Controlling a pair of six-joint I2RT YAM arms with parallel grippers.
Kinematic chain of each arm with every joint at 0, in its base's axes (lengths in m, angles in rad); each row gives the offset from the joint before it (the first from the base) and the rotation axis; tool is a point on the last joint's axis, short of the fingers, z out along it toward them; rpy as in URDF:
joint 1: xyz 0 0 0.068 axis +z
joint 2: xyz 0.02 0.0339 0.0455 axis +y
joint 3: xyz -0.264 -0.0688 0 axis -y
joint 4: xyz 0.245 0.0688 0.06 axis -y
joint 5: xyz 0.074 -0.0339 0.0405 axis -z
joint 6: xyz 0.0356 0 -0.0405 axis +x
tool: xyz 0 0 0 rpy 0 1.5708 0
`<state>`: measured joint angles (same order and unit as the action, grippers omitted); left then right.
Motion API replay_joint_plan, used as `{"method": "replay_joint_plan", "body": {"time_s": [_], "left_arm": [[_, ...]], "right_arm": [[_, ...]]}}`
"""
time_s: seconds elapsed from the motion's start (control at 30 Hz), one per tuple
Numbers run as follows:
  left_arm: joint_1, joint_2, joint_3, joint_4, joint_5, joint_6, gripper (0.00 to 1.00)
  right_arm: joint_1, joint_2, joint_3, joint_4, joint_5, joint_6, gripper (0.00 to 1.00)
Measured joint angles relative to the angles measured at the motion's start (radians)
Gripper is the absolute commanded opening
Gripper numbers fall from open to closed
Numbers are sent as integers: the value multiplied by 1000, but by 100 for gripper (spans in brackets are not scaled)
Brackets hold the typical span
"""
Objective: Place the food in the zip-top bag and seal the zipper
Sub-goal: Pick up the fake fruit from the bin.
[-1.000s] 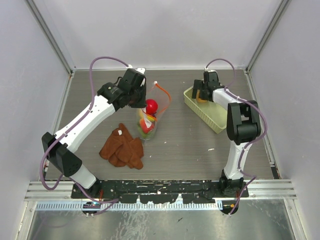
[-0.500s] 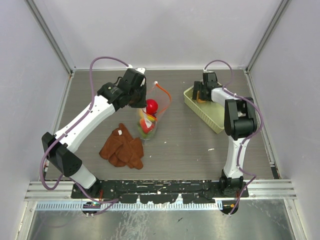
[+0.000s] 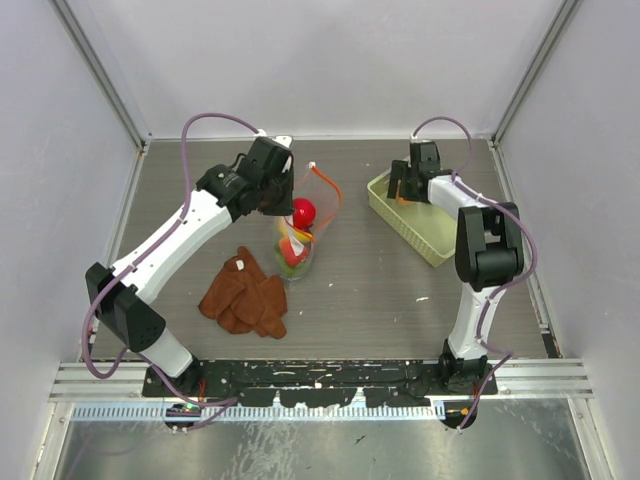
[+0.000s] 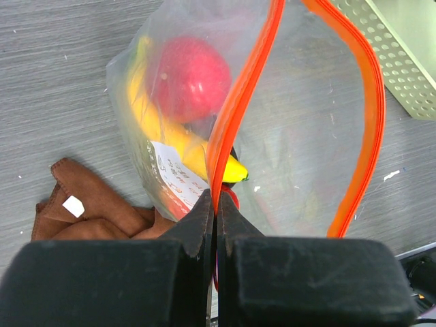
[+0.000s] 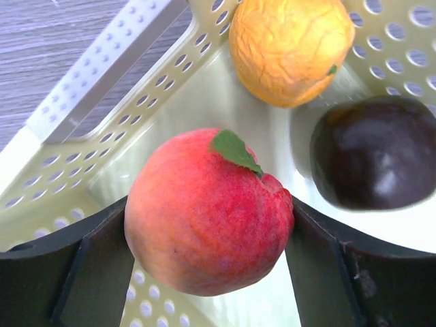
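Left gripper (image 4: 216, 208): pinched tight on zipper (image 4: 240, 102), zip-top bag (image 4: 300, 157) mouth gaping.
Bag contents: red apple (image 4: 191, 78), yellow banana (image 4: 170, 139), another red piece, green piece.
Right gripper (image 5: 210, 269): clasping peach (image 5: 204, 211) inside basket (image 5: 102, 75).
Beside peach: orange-yellow piece (image 5: 289, 48), dark purple piece (image 5: 375, 160).

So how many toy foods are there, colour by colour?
Red: 2, apple and another red piece in the bag
Yellow: 1, banana in the bag
Green: 1, green piece in the bag
Pink-orange: 1, peach in the right gripper
Orange-yellow: 1, orange-yellow piece in the basket
Dark purple: 1, dark purple piece in the basket
Total: 7 seen; the bag may hide more.
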<state>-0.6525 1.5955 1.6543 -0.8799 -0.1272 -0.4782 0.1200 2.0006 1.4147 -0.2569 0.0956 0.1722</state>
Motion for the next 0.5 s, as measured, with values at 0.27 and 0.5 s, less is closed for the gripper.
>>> {"method": "replay_joint_plan", "body": {"time_s": [0.27, 0.5], "left_arm": [[0, 0, 0, 0, 0, 0, 0], [0, 0, 0, 1, 2, 1, 0]], "right_arm": [[0, -194, -61, -53, -19, 36, 62], [8, -331, -90, -115, -50, 64, 61]]}}
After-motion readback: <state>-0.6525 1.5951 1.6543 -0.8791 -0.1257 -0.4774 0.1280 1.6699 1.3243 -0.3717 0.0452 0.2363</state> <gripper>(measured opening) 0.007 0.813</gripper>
